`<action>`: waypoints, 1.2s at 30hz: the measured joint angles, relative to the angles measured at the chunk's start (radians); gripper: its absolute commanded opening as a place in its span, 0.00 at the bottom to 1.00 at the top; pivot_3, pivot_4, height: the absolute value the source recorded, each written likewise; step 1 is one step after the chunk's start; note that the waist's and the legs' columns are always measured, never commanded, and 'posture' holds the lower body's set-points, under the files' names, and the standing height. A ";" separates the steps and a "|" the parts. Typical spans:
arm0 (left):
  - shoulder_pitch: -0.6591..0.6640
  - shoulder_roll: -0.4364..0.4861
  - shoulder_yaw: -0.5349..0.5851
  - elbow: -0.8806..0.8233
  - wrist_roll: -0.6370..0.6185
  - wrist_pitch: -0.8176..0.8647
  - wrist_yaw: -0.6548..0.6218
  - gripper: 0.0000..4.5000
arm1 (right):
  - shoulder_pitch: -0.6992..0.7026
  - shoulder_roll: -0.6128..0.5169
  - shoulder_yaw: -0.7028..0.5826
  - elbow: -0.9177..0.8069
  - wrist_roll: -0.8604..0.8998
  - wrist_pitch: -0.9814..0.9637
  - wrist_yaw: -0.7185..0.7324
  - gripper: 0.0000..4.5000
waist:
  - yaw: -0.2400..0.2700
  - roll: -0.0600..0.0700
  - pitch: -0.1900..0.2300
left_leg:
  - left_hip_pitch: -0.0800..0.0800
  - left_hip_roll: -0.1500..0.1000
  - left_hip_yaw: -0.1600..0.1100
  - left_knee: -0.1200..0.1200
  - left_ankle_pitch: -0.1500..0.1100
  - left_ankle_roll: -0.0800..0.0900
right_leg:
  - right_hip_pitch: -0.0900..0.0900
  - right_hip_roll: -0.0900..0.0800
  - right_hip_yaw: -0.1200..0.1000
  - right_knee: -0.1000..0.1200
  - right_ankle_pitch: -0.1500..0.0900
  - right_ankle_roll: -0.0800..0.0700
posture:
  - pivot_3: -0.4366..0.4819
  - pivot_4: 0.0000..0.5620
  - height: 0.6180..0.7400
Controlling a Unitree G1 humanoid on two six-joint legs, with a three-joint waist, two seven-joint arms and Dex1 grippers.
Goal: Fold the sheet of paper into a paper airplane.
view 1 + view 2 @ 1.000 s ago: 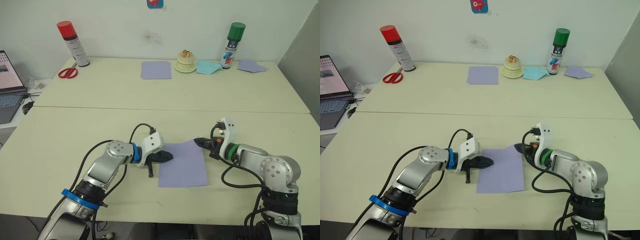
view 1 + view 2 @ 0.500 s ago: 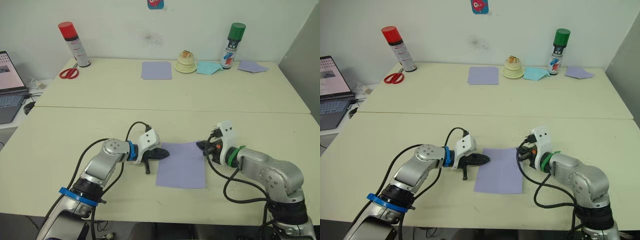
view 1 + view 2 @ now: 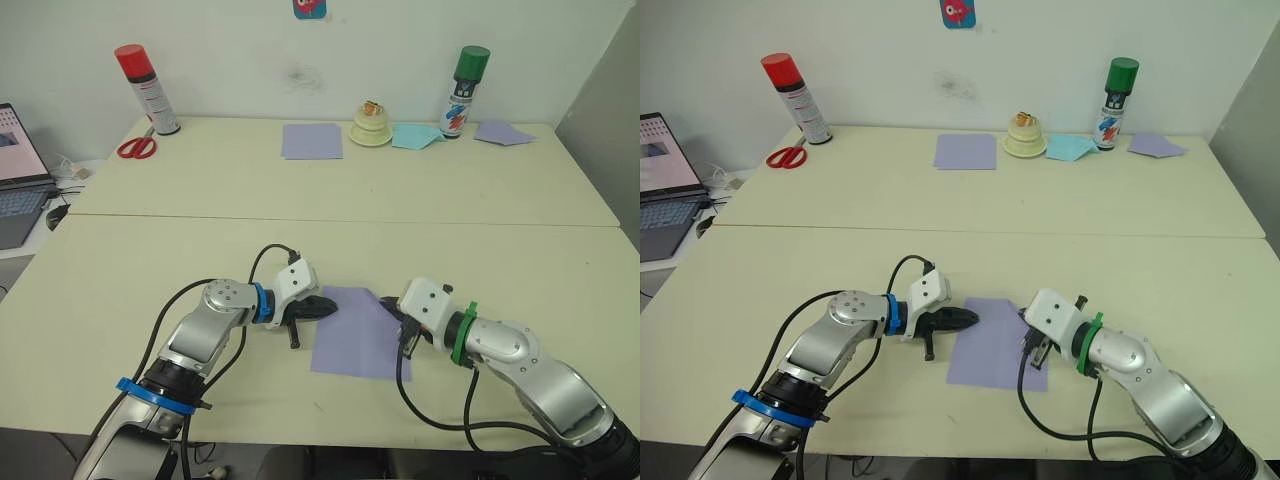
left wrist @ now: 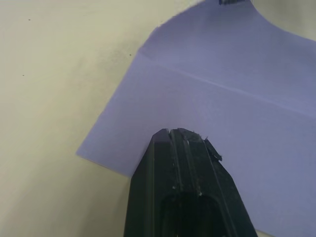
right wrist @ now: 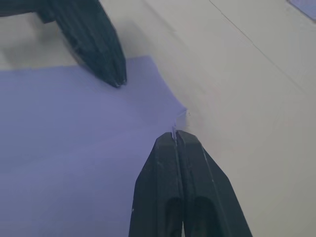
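The sheet of paper is lavender and lies flat near the table's front edge, with a crease line across it. My left gripper is shut, and its tip rests on the sheet's left part. My right gripper is at the sheet's far right corner. Its fingers are shut, with a sliver of the corner between the tips. That corner curls up off the table. The right wrist view has the left gripper across the sheet.
Along the back of the far table stand a red spray can, scissors, another lavender sheet, a cream dish, pale blue paper, a green spray can and a folded lavender piece. A laptop is at far left.
My right gripper has moved left and nearer, drawing the sheet's far right corner inward. The left gripper has stayed on the sheet's left part.
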 measured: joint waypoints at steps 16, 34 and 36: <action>0.022 0.001 0.002 -0.028 0.001 0.009 0.001 0.00 | 0.011 0.019 0.064 0.118 -0.292 -0.233 0.089 0.01 | 0.001 0.000 -0.001 | 0.000 0.000 0.000 0.000 0.000 0.000 | 0.000 0.000 0.000 0.000 0.000 0.000 | 0.48 0.27 1.00; 0.023 0.001 0.002 -0.031 0.001 0.012 0.000 0.00 | 0.037 0.100 0.069 0.121 -0.393 -0.238 0.157 0.01 | 0.001 0.000 -0.002 | 0.000 0.000 0.000 0.000 0.000 0.000 | 0.000 0.000 0.000 0.000 0.000 0.000 | 0.48 0.27 1.00; 0.023 0.001 0.001 -0.031 0.001 0.014 0.000 0.00 | 0.038 0.112 0.069 0.121 -0.401 -0.226 0.158 0.01 | 0.001 0.000 -0.002 | 0.000 0.000 0.000 0.000 0.000 -0.001 | 0.000 0.000 0.000 0.000 0.000 0.000 | 0.48 0.27 1.00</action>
